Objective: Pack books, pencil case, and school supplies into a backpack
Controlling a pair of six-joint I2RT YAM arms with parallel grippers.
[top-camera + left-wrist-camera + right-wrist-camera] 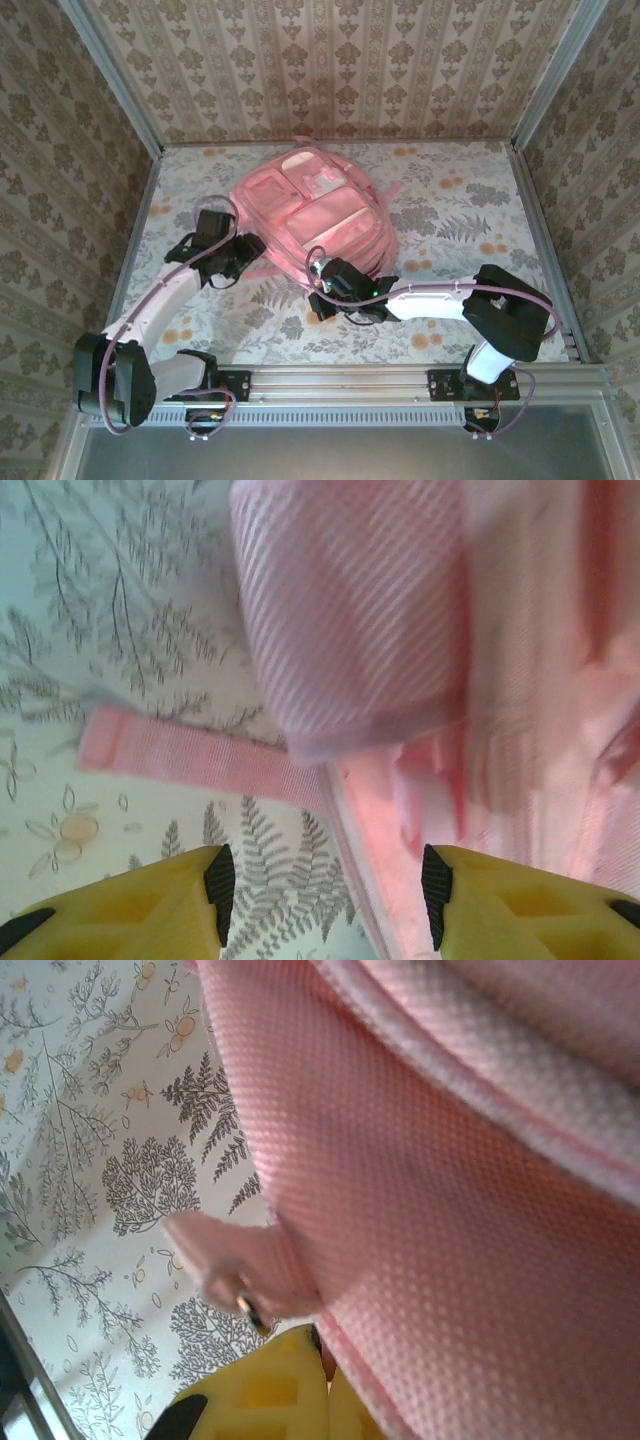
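The light pink backpack [315, 215] lies flat in the middle of the table, front pockets up. My left gripper [245, 262] is at its left side, open; the black pads [219, 880] straddle the bag's edge seam [345, 820] without touching it. My right gripper [318, 290] is at the bag's near edge, its yellow fingers [290, 1390] pressed together on the pink fabric edge of the backpack [420, 1190], beside a pink zipper tab [235, 1260]. The books, pencil case and school supplies are hidden.
A pink strap [190, 755] lies on the floral tablecloth [470, 200] left of the bag. Wallpapered walls enclose the table on three sides. A metal rail [340, 380] with both arm bases runs along the near edge.
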